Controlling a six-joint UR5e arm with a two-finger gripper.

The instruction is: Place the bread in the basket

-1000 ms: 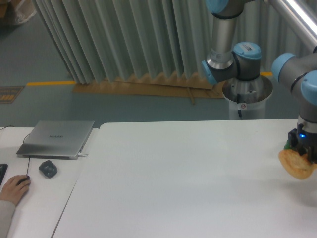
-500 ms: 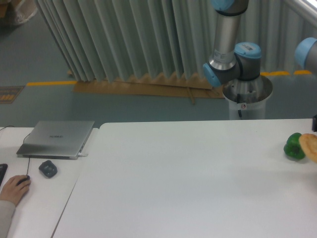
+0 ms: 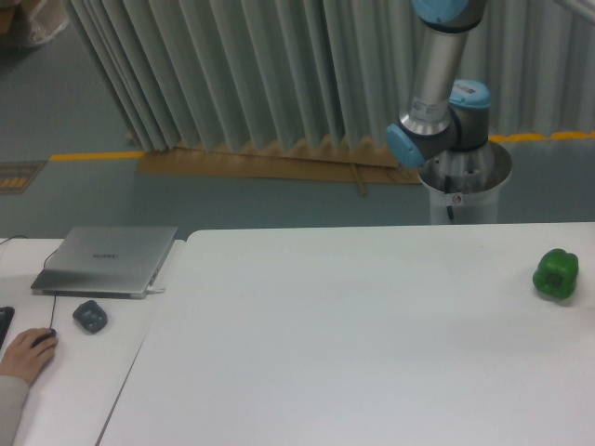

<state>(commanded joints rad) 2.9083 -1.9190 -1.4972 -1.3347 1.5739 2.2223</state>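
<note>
The bread is out of view. The basket is out of view too. My gripper is not in view; only the arm's base and lower joints show behind the table at the upper right. A shiny green bell pepper sits alone on the white table near its right edge.
A closed grey laptop lies on the left desk, with a small dark object in front of it. A person's hand rests on a mouse at the lower left. Pleated curtains stand behind.
The gripper carried the bread off to the right and out of the frame. The green pepper, earlier hidden behind the gripper, now shows fully.
</note>
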